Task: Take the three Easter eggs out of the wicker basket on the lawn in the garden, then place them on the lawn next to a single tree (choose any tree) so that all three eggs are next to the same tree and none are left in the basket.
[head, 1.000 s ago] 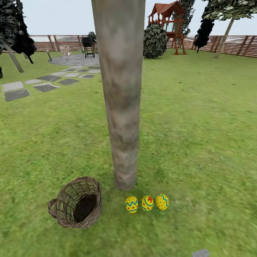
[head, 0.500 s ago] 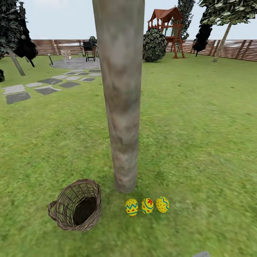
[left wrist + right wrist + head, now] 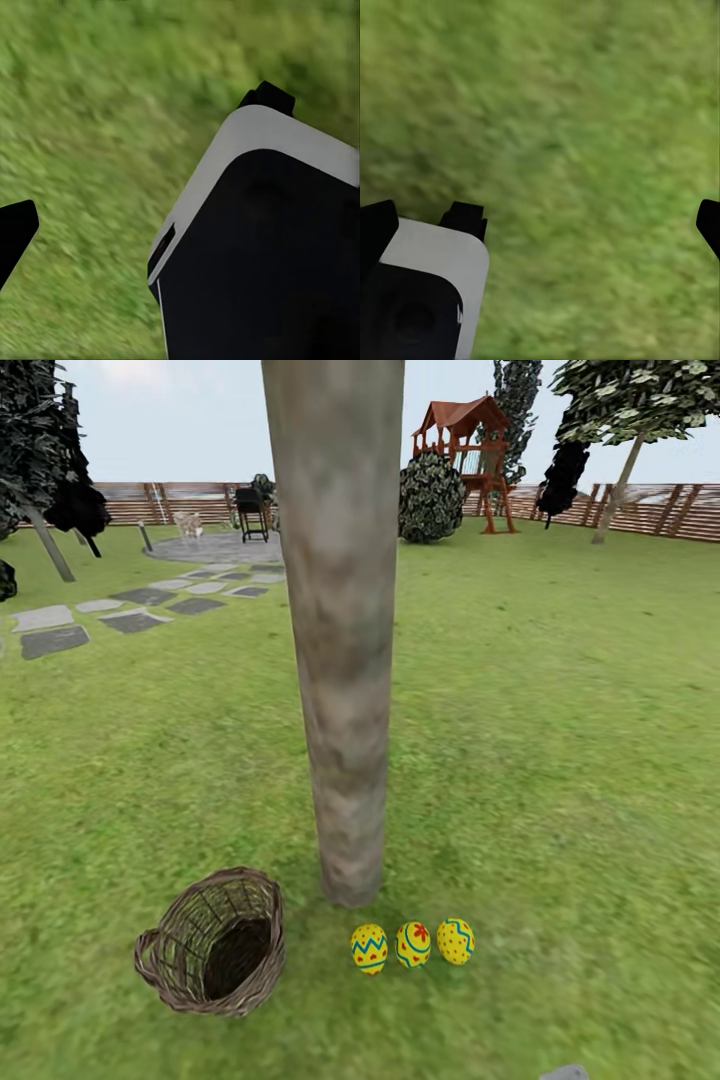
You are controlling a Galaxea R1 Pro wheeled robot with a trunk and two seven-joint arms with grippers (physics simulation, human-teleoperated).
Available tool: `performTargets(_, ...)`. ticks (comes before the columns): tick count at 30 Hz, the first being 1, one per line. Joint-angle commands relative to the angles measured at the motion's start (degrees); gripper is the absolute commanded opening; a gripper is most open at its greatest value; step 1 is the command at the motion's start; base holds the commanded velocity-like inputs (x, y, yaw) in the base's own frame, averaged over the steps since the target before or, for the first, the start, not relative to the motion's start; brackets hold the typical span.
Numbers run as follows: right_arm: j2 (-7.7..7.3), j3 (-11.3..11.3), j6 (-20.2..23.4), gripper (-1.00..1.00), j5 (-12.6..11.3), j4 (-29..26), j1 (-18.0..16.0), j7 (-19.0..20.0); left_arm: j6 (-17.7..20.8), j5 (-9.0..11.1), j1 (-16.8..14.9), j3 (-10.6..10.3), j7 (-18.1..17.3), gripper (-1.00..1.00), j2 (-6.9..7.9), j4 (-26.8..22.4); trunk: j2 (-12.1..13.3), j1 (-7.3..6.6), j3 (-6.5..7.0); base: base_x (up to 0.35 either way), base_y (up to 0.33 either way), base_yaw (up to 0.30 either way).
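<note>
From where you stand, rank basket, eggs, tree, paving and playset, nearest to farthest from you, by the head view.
1. The basket, front left, and the eggs, front right: too close to call.
2. The tree, centre, just behind the eggs.
3. The paving, far left.
4. The playset, far back right, by the fence.

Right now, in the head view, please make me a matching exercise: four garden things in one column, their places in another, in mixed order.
1. wicker basket
2. three Easter eggs
3. playset
4. stepping stones

a. far back, by the fence
b. in a row at the tree foot
c. on the lawn, left of the trunk
d. left, mid-distance

Pairs: 1-c, 2-b, 3-a, 4-d
</note>
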Motion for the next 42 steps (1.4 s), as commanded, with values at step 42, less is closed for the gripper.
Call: performTargets(42, -0.03, -0.48, -2.84, 1.0, -0.22, 0.08, 1.59, 0.14, 0.26, 0.43, 0.01, -0.48, 0.3, 1.0, 0.03, -0.13, -0.03, 0.0, 3.75, 0.0, 0.0, 0.0)
